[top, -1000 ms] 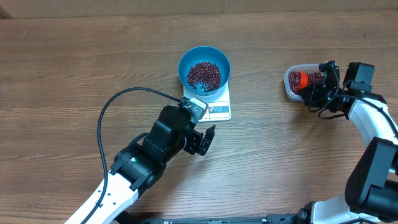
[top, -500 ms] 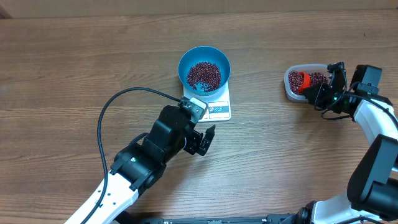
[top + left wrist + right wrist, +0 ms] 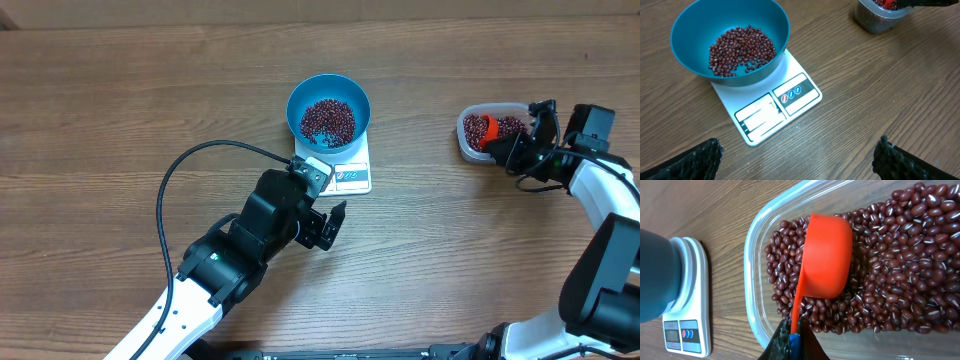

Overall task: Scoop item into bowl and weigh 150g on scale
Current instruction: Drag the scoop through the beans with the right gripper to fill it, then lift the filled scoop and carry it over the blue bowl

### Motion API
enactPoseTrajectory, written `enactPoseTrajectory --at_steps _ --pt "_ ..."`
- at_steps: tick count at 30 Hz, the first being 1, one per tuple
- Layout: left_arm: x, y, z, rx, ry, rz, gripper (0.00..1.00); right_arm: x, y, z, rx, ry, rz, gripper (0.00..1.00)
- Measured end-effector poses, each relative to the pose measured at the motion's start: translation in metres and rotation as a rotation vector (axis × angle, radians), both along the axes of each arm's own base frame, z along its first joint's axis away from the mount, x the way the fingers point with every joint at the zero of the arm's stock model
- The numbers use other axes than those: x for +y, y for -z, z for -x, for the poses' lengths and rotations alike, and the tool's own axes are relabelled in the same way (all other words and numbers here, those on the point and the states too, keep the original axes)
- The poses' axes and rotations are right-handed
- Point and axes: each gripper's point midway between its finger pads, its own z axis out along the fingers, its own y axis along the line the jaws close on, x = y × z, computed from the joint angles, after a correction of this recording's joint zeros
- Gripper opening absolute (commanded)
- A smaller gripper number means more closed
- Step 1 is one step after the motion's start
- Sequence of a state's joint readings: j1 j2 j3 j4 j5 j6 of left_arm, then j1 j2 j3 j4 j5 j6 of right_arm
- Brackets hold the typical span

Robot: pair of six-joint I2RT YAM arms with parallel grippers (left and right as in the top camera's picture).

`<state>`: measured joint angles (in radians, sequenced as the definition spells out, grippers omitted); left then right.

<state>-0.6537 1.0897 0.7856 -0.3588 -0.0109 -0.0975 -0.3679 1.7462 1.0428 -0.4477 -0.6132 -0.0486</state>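
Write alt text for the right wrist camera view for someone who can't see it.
The right gripper holds an orange scoop by its handle, the cup lying on dark red beans in a clear tub. At left, the blue bowl sits on the white scale.

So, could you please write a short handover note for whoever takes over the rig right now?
Left pincer: open, empty, hovering over the table just short of the scale.
Right pincer: shut on the handle of the orange scoop, whose cup is down in the beans in the clear tub.
The blue bowl sits on the scale.
Done: a layer of beans is already in the bowl.
Left: the display is unreadable from here. Check it and add scoops until it shows the target weight.
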Motion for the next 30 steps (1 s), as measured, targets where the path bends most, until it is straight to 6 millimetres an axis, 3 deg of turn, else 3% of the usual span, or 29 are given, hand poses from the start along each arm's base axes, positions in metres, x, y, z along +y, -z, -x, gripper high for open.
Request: enactPoseTrajectory --at_steps 16,30 --pt "0.0 0.0 0.0 0.0 0.0 0.0 1.0 -0.029 0.001 0.003 -0.003 0.095 -0.102 0.04" --pt "0.0 0.0 0.0 0.0 0.0 0.0 1.0 -0.027 -0.001 0.003 -0.007 0.098 -0.168 0.04"
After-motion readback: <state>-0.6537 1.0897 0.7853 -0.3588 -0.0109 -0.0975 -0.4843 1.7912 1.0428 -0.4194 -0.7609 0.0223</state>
